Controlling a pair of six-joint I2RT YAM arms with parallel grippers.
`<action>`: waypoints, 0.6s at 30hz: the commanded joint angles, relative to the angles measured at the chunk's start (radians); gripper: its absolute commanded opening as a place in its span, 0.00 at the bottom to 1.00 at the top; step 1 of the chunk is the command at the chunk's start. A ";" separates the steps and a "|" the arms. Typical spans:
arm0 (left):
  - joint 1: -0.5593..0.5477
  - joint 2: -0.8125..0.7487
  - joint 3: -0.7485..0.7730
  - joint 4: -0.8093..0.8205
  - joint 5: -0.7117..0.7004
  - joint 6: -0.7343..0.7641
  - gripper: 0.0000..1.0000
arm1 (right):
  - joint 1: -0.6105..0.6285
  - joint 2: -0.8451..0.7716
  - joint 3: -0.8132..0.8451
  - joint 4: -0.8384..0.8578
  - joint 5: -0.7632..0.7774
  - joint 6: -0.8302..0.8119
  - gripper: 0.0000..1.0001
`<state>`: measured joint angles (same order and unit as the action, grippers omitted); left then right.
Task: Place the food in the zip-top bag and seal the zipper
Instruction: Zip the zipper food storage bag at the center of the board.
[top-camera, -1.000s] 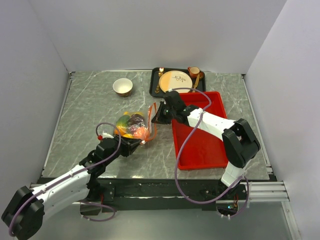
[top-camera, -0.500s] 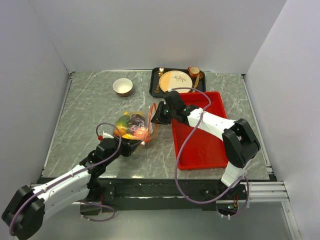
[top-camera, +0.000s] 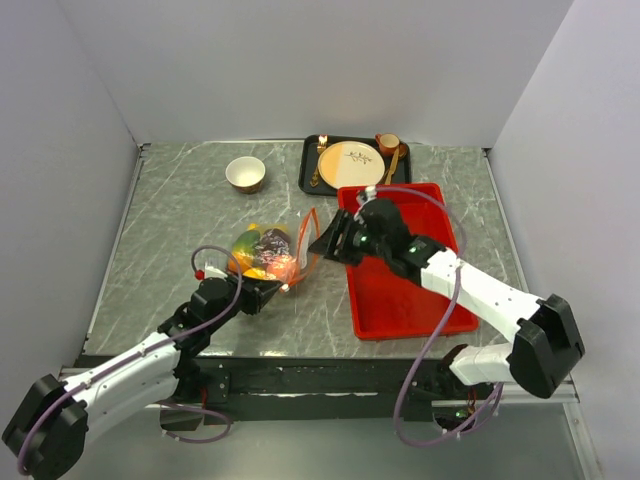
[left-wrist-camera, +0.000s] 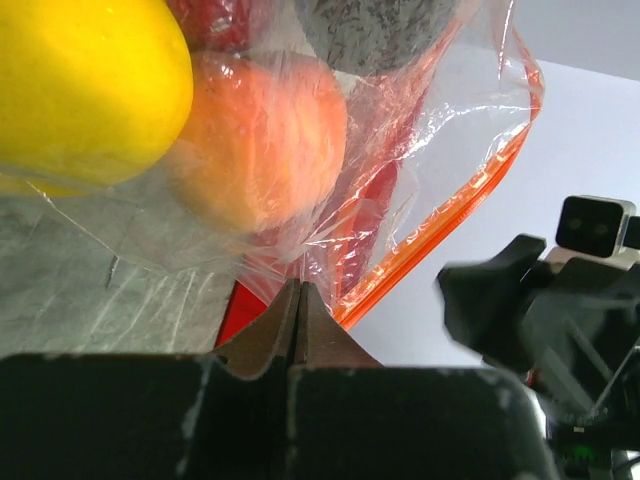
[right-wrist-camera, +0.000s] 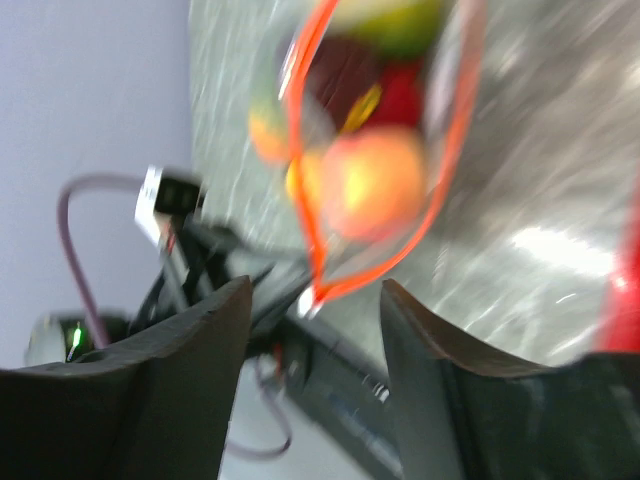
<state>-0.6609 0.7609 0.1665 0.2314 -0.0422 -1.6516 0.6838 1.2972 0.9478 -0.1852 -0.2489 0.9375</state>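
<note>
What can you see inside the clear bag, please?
The bag holds a yellow toy fruit, a peach, a red piece and a dark one. They are piled together, so anything underneath is covered.

- Overhead camera, high at the near edge, looks down on the whole table (top-camera: 170, 220).
- Left wrist camera looks out along the left gripper (left-wrist-camera: 298, 292), pressed close beneath the bag (left-wrist-camera: 420, 140).
- Right wrist camera, blurred, faces the bag's mouth from near, between the right gripper's (right-wrist-camera: 312, 295) spread fingers (right-wrist-camera: 180, 390).
- All three views share the bag.
</note>
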 joint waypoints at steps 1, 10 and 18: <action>-0.006 0.024 0.033 0.065 0.004 0.059 0.01 | 0.100 0.030 -0.049 0.113 -0.081 0.138 0.56; -0.005 0.015 0.025 0.086 -0.025 0.105 0.01 | 0.138 0.094 -0.132 0.266 -0.164 0.267 0.48; -0.006 0.032 0.016 0.115 -0.024 0.108 0.01 | 0.151 0.171 -0.170 0.387 -0.227 0.357 0.47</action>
<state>-0.6628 0.7891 0.1669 0.2756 -0.0521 -1.5650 0.8246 1.4464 0.7906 0.0799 -0.4339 1.2327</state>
